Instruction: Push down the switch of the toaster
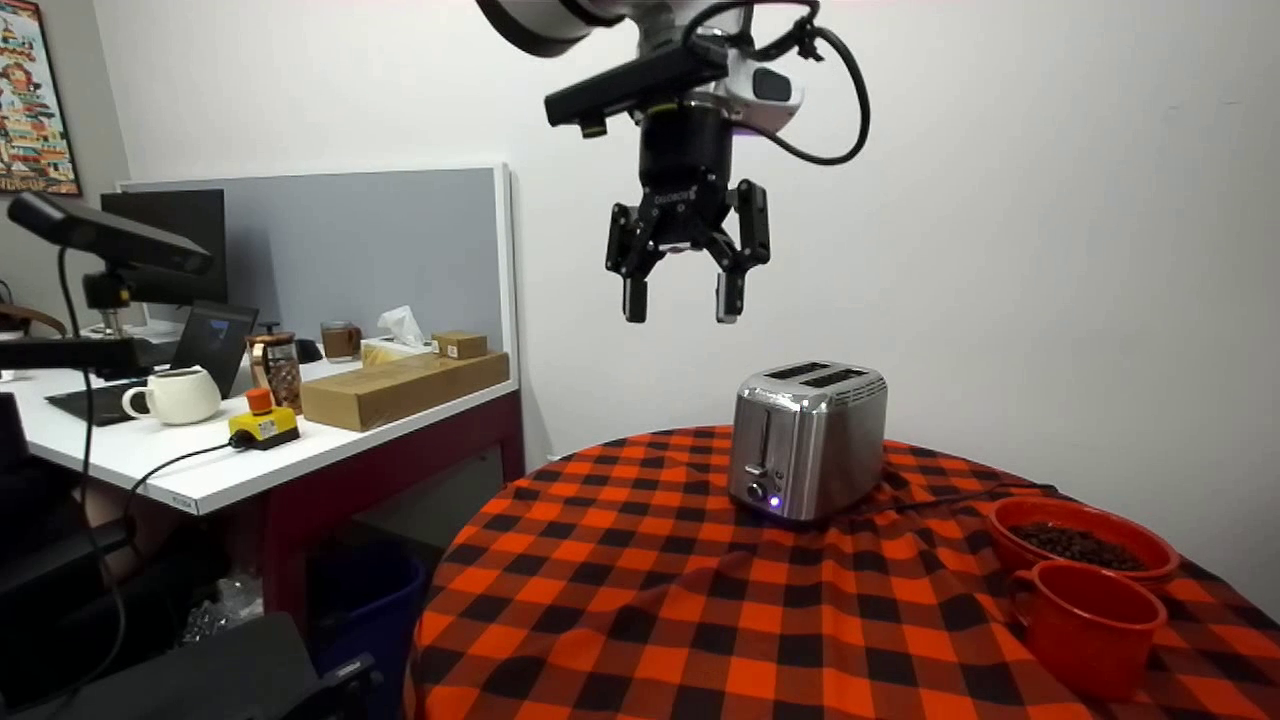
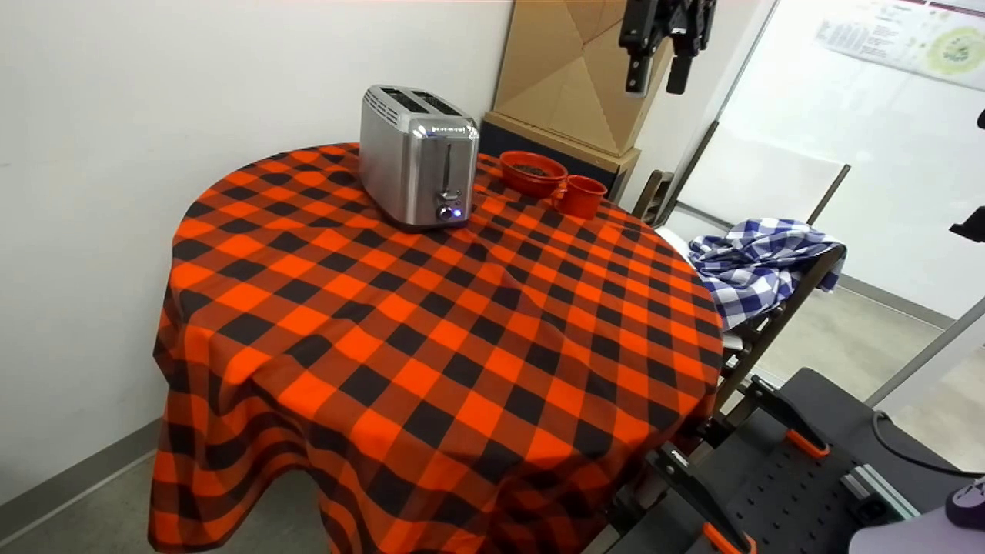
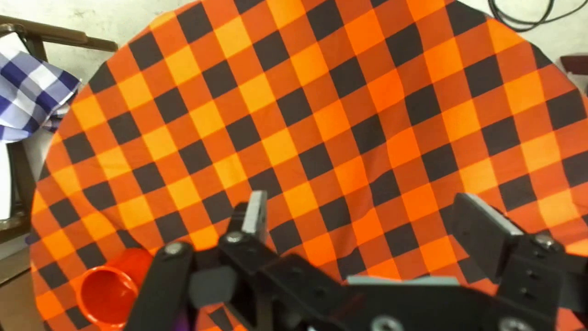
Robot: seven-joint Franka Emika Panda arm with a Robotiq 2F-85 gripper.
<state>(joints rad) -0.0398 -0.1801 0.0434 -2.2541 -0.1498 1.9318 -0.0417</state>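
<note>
The toaster (image 1: 835, 450) is shiny silver and stands upright on the checked tablecloth; it also shows in an exterior view (image 2: 391, 158). Its switch (image 1: 757, 470), a small lever (image 2: 449, 197) on the front face, sits near the lower end of its slot. A small blue-white light glows below it beside the knob. My gripper (image 1: 683, 300) hangs in the air above table height, higher than the toaster and apart from it. It also shows in an exterior view (image 2: 658, 77). In the wrist view its fingers (image 3: 367, 218) are spread with nothing between them; the toaster does not show there.
A red mug (image 1: 1090, 625) and a red bowl (image 1: 1075, 540) with dark beans stand beside the toaster. A black cord (image 1: 965, 497) runs from it. A white wall (image 1: 1000, 250) is behind. A desk (image 1: 190, 485) stands apart from the round table (image 2: 431, 331).
</note>
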